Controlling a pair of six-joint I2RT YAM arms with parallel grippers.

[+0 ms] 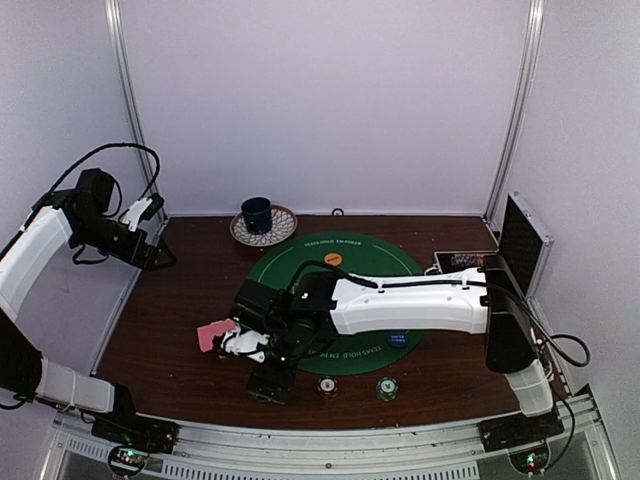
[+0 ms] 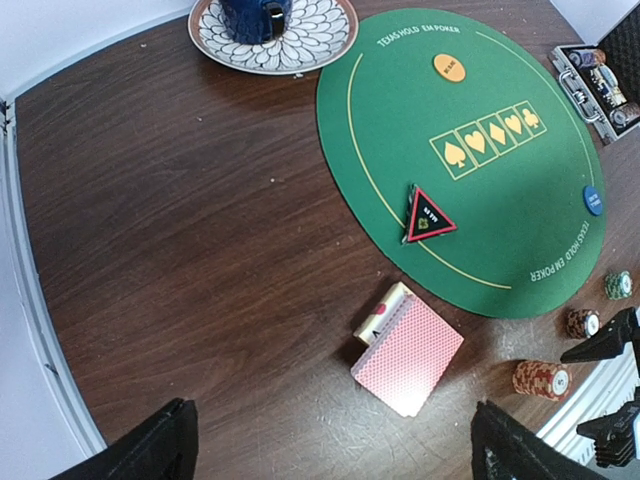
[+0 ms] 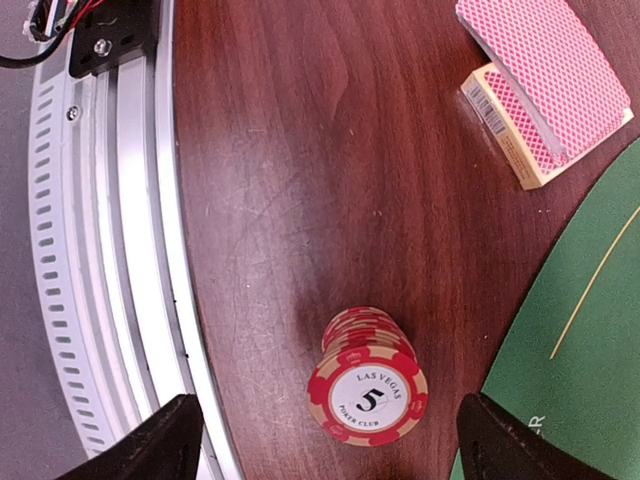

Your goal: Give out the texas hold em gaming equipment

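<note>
The bench (image 1: 180, 290) is dark brown wood, closed in by pale lilac walls (image 1: 320, 100). A round green mat (image 1: 360, 255) lies in its middle. A blue cup (image 1: 256, 213) stands at the far edge and a black case (image 1: 524, 243) at the far right. The left arm is lifted high at the left, and its left hand (image 2: 335, 455) is spread and empty. The right arm reaches across the mat to the near left. The right hand (image 3: 338, 442) is spread above a red chip stack (image 3: 367, 390) and does not touch it. The pink-backed cards (image 1: 213, 333) lie just left of the mat.
</note>
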